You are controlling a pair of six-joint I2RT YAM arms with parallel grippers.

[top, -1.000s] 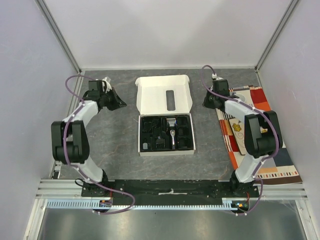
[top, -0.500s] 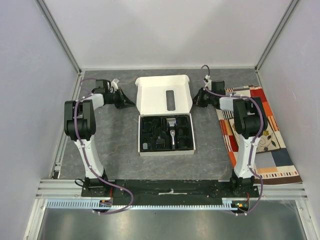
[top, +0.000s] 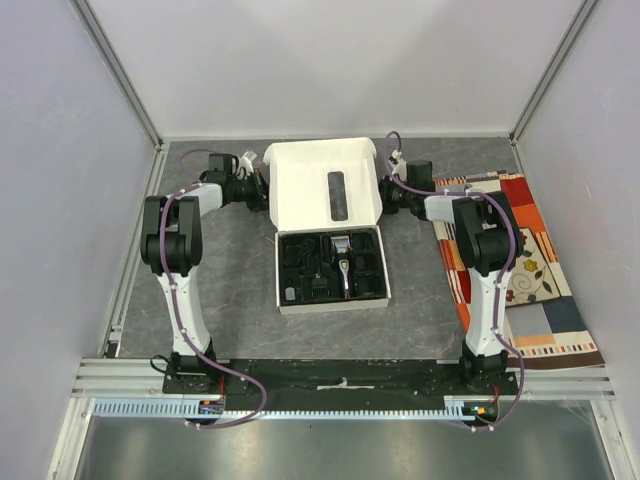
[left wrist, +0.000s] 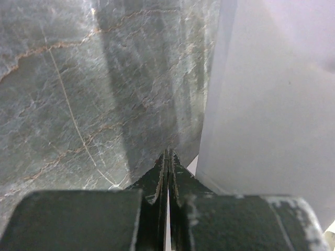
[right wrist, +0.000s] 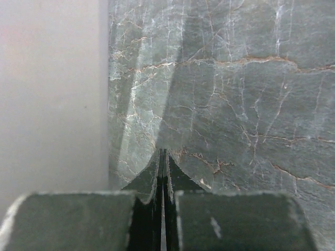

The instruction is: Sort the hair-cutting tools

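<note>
Clipper (top: 344,262) lies in black tray (top: 284,262) (lid (top: 300,195) open).

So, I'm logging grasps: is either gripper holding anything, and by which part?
Nothing is held. The left gripper and right gripper are both shut and empty, one beside each side of the lid.

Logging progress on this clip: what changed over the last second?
Both arms swung inward. The left end effector and right end effector, both shut, are now at the side edges of the white box's open lid. The lid seems tipped up a little, and its window now looks dark. The black tray, the clipper and the patterned cloth stayed put.
</note>
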